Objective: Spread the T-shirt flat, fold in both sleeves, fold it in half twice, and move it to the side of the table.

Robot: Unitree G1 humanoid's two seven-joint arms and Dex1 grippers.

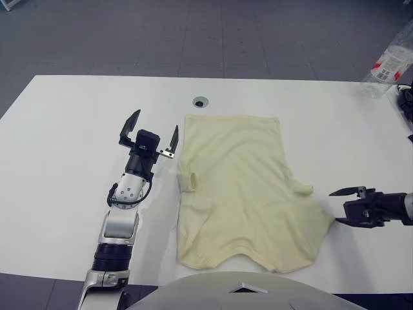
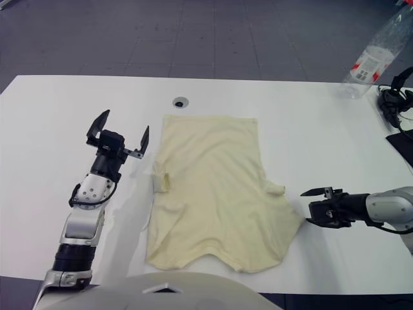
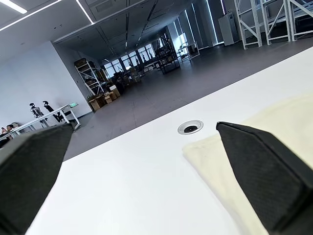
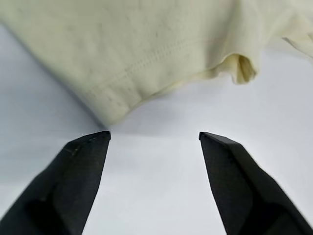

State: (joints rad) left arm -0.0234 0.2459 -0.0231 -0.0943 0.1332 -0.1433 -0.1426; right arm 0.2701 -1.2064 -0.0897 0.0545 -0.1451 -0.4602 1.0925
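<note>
The shirt [image 1: 239,187] is lying spread on the table [image 1: 64,129], its straight edge at the far end and a small flap sticking up on its left edge. The left gripper [image 1: 155,121] is hovering just beside the shirt's far left edge, its jaws standing wide open and holding nothing. The right gripper [image 1: 335,206] is sitting low, just beside the shirt's near right corner, its jaws also gaping and empty. A hole [image 1: 201,101] is lying just beyond the shirt's far left corner. A bottle [image 1: 387,64] is resting well beyond the shirt's far right corner.
</note>
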